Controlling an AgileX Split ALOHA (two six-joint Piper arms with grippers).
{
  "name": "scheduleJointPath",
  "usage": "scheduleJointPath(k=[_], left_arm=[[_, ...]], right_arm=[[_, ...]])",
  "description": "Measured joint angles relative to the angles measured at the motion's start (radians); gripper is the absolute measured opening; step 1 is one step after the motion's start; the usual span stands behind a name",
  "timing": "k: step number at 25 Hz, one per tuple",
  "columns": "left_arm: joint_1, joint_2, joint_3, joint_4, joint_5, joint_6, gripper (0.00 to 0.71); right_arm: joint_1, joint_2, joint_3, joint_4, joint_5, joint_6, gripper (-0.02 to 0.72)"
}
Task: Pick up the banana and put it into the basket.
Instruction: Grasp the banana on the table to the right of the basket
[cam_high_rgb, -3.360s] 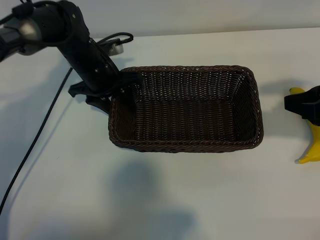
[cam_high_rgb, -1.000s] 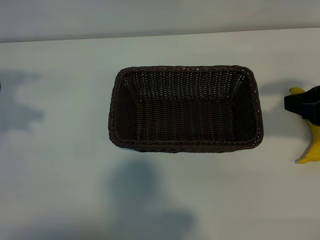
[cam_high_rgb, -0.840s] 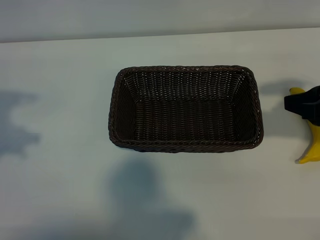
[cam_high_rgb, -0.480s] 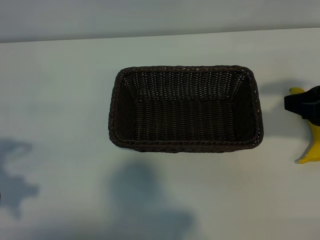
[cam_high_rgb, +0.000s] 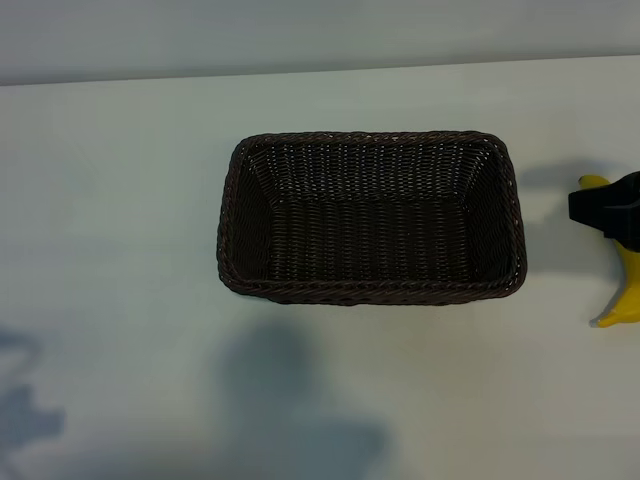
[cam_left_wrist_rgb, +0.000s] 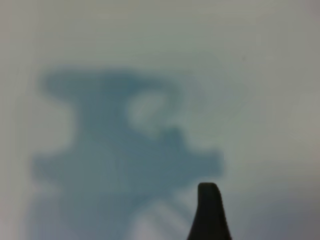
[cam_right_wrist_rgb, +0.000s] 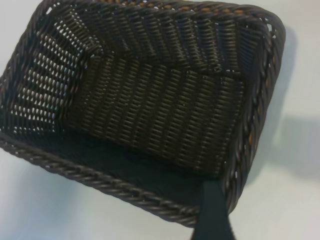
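The dark-brown woven basket (cam_high_rgb: 370, 291) sits empty at the table's centre; its braided rim (cam_right_wrist_rgb: 100, 180) fills the right wrist view. The yellow banana (cam_high_rgb: 628, 292) lies on the table at the far right edge, well apart from the basket. My right gripper (cam_high_rgb: 608, 208) hangs over the banana's upper half and hides it. In its wrist view, one dark finger (cam_right_wrist_rgb: 215, 215) shows against the basket's corner, with nothing between the jaws, which stand open. My left gripper (cam_left_wrist_rgb: 160, 235) is outside the exterior view; one finger (cam_left_wrist_rgb: 209, 212) shows over bare table, open and holding nothing.
White table (cam_high_rgb: 120, 200) surrounds the basket, with a pale wall edge (cam_high_rgb: 300, 40) along the back. A faint arm shadow (cam_high_rgb: 25, 420) lies at the lower left corner, and a larger soft shadow (cam_high_rgb: 290, 400) lies in front of the basket.
The left arm, once at the basket's left end, has gone out of the exterior view. Its shadow slid down the table's left side to the lower corner. Right gripper and banana stayed put.
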Motion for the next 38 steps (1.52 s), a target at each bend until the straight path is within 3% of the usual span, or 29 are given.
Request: scheduleJointPath(k=[5, 12, 20, 27, 30, 33, 38], left_arm=[[0.016, -0.13, 0.0, 0.0, 0.0, 0.0, 0.56], [0.103, -0.304, 0.0, 0.0, 0.002, 0.0, 0.56], [0.108, -0.323, 0.004, 0.0, 0.001, 0.0, 0.56], [0.108, -0.323, 0.004, 0.0, 0.001, 0.001, 0.56], [0.108, -0.323, 0.004, 0.0, 0.001, 0.001, 0.56], [0.108, -0.323, 0.004, 0.0, 0.001, 0.003, 0.56], [0.108, -0.323, 0.004, 0.0, 0.001, 0.003, 0.56]], right_arm=[[0.0, 0.0, 0.0, 0.0, -0.005, 0.0, 0.524], [0.0, 0.0, 0.0, 0.0, -0.005, 0.0, 0.524], [0.0, 0.027, -0.002, 0.0, -0.017, 0.021, 0.524], [0.0, 0.209, -0.104, -0.002, -0.018, 0.033, 0.524], [0.0, 0.3, -0.173, -0.048, -0.015, 0.081, 0.524], [0.0, 0.38, -0.241, -0.14, 0.004, 0.171, 0.524], [0.0, 0.489, -0.337, -0.367, 0.039, 0.375, 0.524]])
